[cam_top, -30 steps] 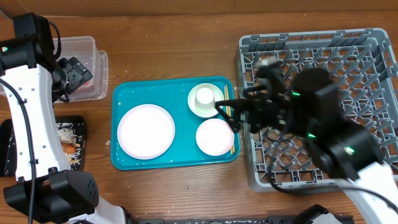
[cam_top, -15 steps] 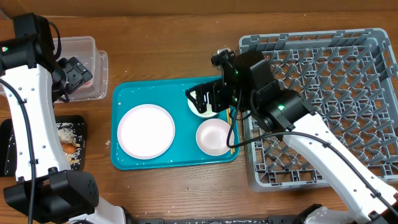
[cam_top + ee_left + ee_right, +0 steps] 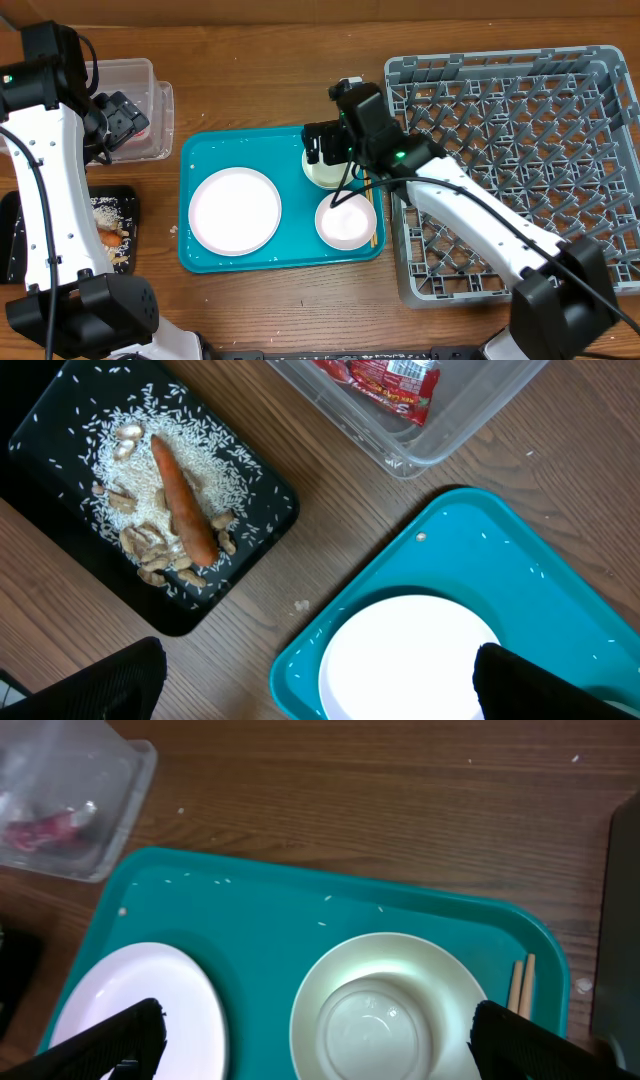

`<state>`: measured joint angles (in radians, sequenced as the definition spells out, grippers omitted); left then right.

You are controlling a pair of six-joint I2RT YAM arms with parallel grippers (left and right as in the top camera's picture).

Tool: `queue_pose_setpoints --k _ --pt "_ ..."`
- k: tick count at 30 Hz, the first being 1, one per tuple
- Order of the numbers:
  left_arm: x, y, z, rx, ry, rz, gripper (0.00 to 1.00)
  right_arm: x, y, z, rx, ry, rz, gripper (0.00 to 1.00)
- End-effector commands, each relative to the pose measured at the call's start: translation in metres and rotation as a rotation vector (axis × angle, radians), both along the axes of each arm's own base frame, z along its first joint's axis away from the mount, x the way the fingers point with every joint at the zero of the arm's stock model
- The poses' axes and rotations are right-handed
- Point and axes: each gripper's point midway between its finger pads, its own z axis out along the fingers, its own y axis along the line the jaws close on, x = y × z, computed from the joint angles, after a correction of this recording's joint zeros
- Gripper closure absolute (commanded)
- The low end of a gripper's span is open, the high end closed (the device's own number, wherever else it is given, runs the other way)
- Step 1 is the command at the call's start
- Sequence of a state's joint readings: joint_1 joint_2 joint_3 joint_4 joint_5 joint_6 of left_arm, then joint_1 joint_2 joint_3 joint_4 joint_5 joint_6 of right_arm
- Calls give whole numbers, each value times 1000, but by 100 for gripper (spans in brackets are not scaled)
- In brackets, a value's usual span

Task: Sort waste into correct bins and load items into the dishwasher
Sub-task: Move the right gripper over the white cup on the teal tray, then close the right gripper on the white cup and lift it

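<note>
Teal rectangular plastic tray (image 3: 250, 145) mid-table, grey square plastic dish rack (image 3: 600, 90) just right of it. On the tray: large white round plate (image 3: 235, 210) left, white bowl (image 3: 345, 220) front right, small white plate (image 3: 320, 990) behind the bowl with small white cup (image 3: 370, 1020) on it, wooden chopsticks (image 3: 520, 982) along right edge. Clear plastic tub (image 3: 140, 75) back left, red shiny wrapper (image 3: 385, 380) inside. Flat black tray (image 3: 265, 510) front left, carrying orange carrot stick (image 3: 183, 500) on rice grains (image 3: 125, 435).
</note>
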<state>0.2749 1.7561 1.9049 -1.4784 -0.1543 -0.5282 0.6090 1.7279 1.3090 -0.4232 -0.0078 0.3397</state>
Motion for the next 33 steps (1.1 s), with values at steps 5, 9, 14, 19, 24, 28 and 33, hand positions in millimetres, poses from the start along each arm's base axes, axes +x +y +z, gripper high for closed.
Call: queue_pose_setpoints --k 5,9,14,19,24,28,33 --pt "-1 1 10 11 -26 -2 0 11 -2 -22 -86 -15 -87 0" --pt "-1 1 10 11 -26 -2 0 9 -4 -27 -96 -2 -87 2" --pt "-1 1 10 11 -26 -2 0 7 -5 -39 -102 10 -89 3" --pt "-1 1 10 11 -26 -1 0 4 2 -49 -114 23 -72 4" --pt "-1 1 10 11 -26 -2 0 -3 13 -61 -141 25 -52 5" --pt "-1 1 10 11 -26 -2 0 -3 11 -62 -170 10 -69 5" --pt "-1 1 10 11 -26 -2 0 -2 4 -63 -184 15 -107 5"
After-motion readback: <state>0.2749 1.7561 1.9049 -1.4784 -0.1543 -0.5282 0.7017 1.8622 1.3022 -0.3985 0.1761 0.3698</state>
